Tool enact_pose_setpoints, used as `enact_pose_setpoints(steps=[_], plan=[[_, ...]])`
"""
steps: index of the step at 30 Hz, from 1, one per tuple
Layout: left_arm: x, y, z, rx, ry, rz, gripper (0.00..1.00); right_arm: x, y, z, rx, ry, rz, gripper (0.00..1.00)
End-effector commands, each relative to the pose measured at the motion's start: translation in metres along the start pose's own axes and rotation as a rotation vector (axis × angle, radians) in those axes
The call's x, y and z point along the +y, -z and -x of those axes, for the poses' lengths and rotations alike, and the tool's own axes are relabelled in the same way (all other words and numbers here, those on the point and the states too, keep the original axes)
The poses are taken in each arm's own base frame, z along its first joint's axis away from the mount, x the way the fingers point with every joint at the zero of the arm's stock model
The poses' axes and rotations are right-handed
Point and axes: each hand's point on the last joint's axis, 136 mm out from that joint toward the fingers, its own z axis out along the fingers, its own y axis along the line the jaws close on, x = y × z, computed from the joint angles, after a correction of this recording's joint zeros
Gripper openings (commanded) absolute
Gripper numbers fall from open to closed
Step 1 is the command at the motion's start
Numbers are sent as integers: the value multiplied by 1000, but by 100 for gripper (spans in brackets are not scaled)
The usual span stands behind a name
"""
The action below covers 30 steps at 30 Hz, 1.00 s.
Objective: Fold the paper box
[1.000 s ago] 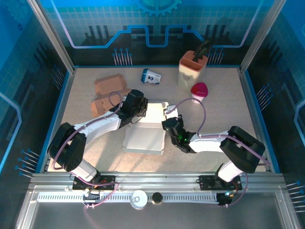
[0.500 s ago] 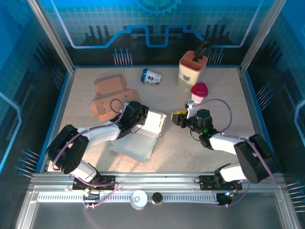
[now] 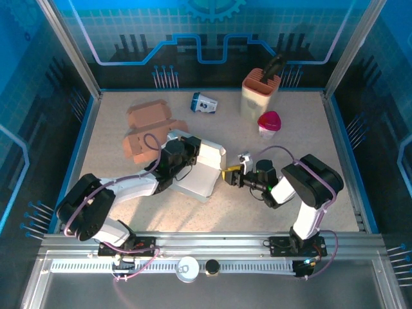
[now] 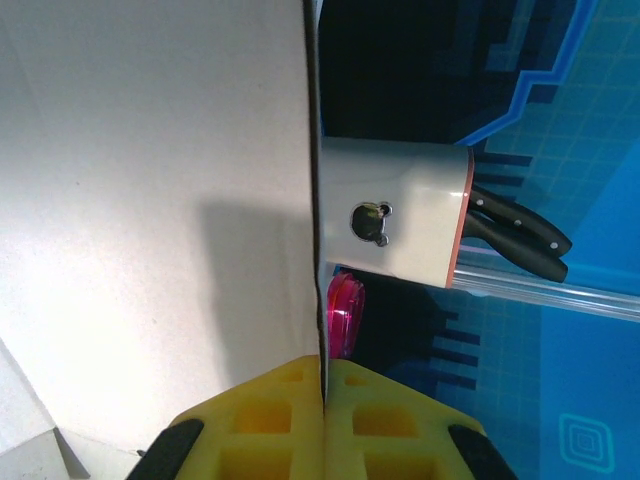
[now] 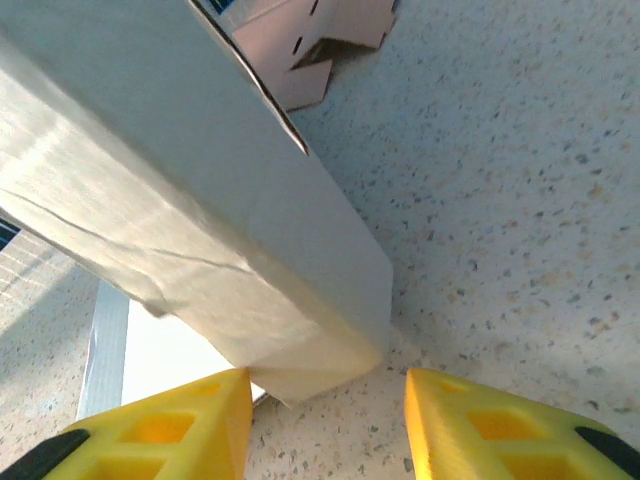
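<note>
The white paper box (image 3: 205,172) lies half-folded near the middle of the table (image 3: 315,140), with one panel standing upright. The left gripper (image 3: 183,151), at the box's 10 o'clock, is closed on that panel; in the left wrist view its yellow fingers (image 4: 270,420) pinch the thin edge. The right gripper (image 3: 230,175), at the box's 3 o'clock, has its jaws apart, and in the right wrist view a lower corner of the box sits between them. An open brown cardboard box lies farther out at 10 o'clock, a small blue carton (image 3: 204,102) at 12, a pink-lidded cup (image 3: 269,123) at 2, and a knife block (image 3: 259,90) at 1.
</note>
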Motion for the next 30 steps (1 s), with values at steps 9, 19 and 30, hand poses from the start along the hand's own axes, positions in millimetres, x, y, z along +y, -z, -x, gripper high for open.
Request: enact_pose_setpoints(steps=[9, 19, 30], plan=[[10, -10, 5, -3, -31, -9, 0, 12, 2, 33, -58, 183, -38, 41], [19, -14, 6, -3, -33, 15, 0, 14, -11, 48, -20, 253, -62, 36], [19, -21, 2, 15, -40, 45, 0, 7, -21, 53, 4, 278, -101, 29]])
